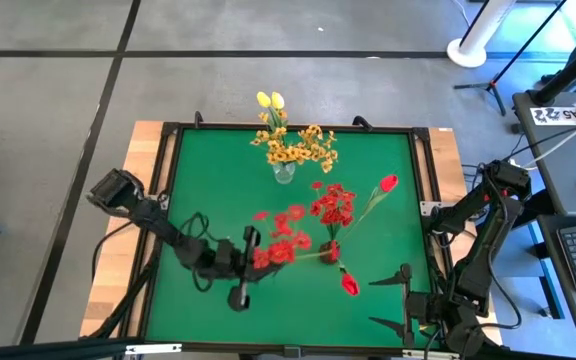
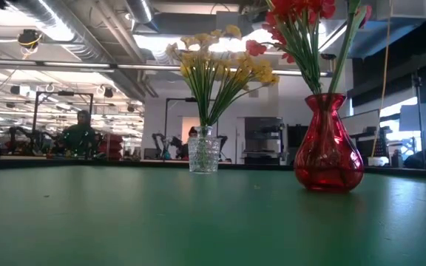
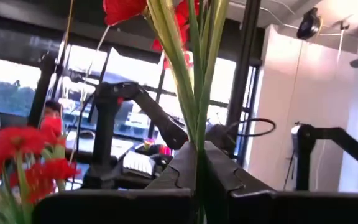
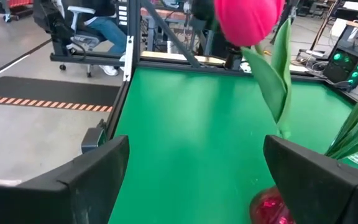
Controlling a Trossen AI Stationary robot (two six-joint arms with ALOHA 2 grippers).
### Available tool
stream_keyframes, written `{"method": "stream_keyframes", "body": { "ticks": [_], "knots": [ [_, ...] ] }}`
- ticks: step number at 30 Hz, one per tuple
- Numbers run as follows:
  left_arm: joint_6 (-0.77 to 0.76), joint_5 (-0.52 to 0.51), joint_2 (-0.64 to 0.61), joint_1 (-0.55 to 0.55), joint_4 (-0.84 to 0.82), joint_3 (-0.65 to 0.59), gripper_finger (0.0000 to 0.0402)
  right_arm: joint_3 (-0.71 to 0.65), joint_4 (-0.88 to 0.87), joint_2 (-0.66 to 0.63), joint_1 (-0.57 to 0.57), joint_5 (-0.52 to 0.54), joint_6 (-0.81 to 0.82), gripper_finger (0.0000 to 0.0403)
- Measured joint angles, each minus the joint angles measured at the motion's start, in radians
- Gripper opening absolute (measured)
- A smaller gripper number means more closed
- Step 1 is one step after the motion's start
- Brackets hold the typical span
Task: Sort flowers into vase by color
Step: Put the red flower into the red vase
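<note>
red vase (image 4: 271,208) cut off by edge; red tulip (image 4: 248,18) top cropped

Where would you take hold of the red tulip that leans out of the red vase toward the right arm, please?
Probably on the bare stem below the red tulip, not the bloom. The stem slants up and away from the red vase, so coming from the right, with the open right gripper closing across the stem, looks easiest; the crowded red sprays block the left side.

Sprays (image 1: 295,150) in far vase (image 1: 284,171); near vase (image 1: 329,251) nearer.

Red vase (image 1: 329,251) and clear vase (image 1: 284,172) obstruct mid-table.
</note>
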Motion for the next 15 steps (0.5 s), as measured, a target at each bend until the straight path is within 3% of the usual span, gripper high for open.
{"method": "stream_keyframes", "body": {
  "ticks": [15],
  "knots": [
    [-0.077, 0.395, 0.029, 0.311, -0.022, 0.127, 0.0000, -0.002, -0.089, 0.014, -0.002, -0.002, 0.113, 0.0369]
  ]
}}
